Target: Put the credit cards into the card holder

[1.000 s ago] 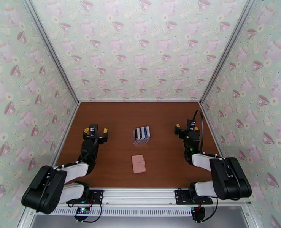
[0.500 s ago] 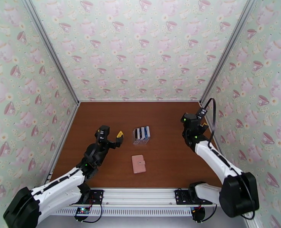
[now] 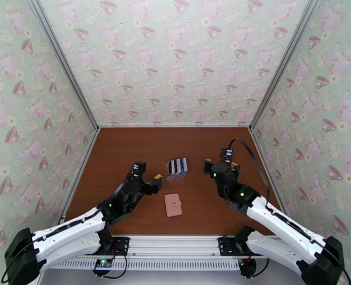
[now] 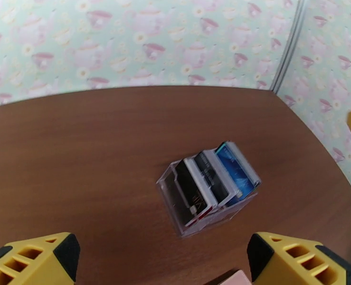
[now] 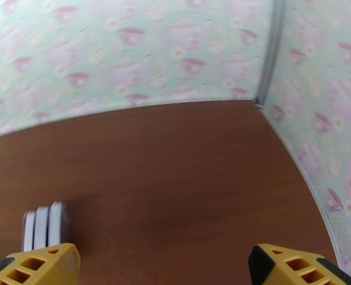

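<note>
At least four credit cards (image 4: 208,179), the exact count unclear, stand in one clear slotted rack (image 4: 204,223); one pink card holder (image 3: 173,204); one table (image 3: 128,148).

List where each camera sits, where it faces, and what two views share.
Top external: above, behind the bases, looking down at the table; both arms, left gripper and right gripper show.
Left wrist: on the left arm, facing the clear rack; its yellow fingers show.
Right wrist: on the right arm, facing the far right corner; yellow fingers show.
Shared: both wrist views catch the credit cards.
</note>
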